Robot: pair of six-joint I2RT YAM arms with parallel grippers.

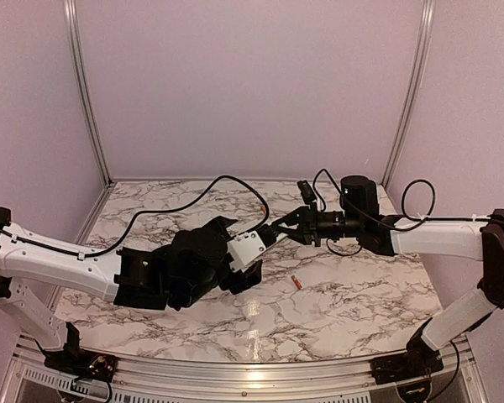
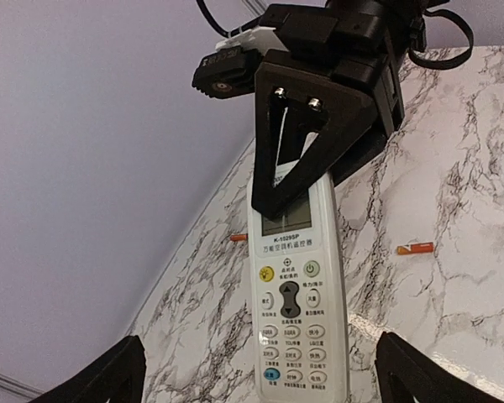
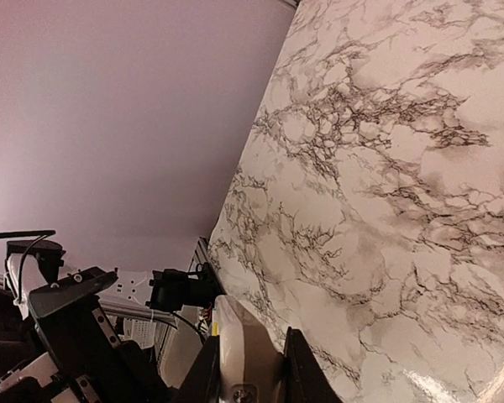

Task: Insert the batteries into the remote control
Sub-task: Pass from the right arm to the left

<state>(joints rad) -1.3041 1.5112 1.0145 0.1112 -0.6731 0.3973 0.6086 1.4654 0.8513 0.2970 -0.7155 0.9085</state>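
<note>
From above, the left gripper (image 1: 233,252) and the right gripper (image 1: 284,228) meet over the middle of the marble counter (image 1: 344,311), with the remote control (image 1: 250,246) lifted between them. Only a white patch of it shows. One battery (image 1: 295,283) lies on the counter at 4 o'clock from the remote. A second battery (image 1: 261,208) lies at 12 o'clock, beside a black cable (image 1: 193,197).

The left wrist view shows the remote's white button face. The left fingers (image 2: 101,378) stand wide of its long edges with counter showing in the gaps, so those jaws are released. A black right finger (image 2: 298,134) lies across the screen and hides its upper part. The batteries sit at 3 and 9 o'clock of the screen.

The right wrist view shows what the others hide: the remote's end is pinched between the right fingers (image 3: 298,374), jaws clenched on it. The left arm (image 3: 67,336) is at 8 o'clock.
</note>
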